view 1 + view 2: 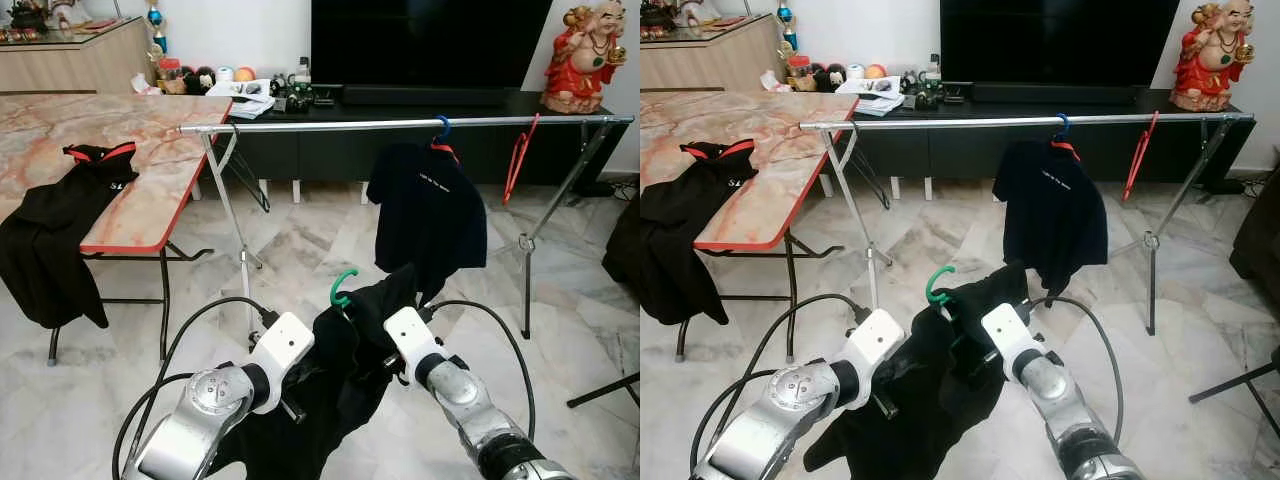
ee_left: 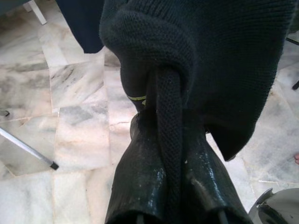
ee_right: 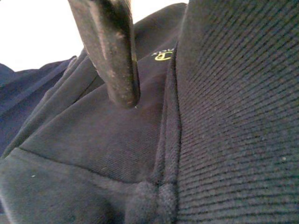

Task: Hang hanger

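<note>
A black knit garment on a green hanger, whose hook sticks up, hangs between my two arms low over the floor. My left gripper is shut on a thick rolled edge of the garment. From the other side, my right gripper is buried in the cloth near the collar; one finger presses on the fabric. The silver clothes rail runs across ahead of me, above the hook.
On the rail hang a black shirt on a blue hanger and an empty red hanger. A marble table with a black jacket stands left. A TV cabinet is behind the rail.
</note>
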You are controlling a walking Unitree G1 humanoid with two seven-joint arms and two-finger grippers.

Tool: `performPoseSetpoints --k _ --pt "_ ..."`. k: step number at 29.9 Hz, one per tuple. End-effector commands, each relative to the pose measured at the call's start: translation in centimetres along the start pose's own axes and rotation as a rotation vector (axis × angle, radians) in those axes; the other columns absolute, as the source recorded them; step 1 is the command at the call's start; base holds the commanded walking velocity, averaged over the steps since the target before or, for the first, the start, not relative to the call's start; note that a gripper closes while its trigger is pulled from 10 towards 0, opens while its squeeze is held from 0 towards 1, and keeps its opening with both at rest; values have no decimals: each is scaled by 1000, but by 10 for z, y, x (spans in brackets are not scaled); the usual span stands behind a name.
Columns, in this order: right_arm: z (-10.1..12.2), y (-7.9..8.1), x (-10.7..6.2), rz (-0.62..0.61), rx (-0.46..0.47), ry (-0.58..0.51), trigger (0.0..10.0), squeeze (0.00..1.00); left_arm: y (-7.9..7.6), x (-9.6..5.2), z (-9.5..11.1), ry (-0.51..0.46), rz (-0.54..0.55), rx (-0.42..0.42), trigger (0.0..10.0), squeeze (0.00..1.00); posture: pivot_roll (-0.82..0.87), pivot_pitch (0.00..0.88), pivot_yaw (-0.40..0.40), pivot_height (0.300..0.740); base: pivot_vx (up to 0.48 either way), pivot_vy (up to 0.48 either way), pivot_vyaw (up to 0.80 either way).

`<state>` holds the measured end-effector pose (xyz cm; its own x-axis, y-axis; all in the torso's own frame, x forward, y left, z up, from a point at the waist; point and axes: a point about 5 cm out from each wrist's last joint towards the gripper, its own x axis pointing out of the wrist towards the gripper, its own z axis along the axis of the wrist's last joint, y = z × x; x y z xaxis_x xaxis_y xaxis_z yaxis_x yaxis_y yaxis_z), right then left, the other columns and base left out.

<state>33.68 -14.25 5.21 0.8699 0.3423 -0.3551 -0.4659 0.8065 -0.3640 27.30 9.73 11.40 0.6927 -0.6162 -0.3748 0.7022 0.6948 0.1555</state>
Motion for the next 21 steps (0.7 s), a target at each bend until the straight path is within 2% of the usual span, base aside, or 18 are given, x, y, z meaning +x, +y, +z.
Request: performPoseSetpoints --k 1,15,21 --pt "8 -3 3 -7 -11 -15 0 0 9 -1 6 -24 46 27 10000 0 158 0 -18 740 0 0 0" --pt "8 -4 3 -12 -5 -14 0 0 13 1 5 -13 83 26 10000 0 155 0 -15 740 0 0 0" --pt "8 -7 2 -27 -5 -12 0 0 13 0 8 -38 75 16 10000 0 157 0 -15 740 0 0 0"
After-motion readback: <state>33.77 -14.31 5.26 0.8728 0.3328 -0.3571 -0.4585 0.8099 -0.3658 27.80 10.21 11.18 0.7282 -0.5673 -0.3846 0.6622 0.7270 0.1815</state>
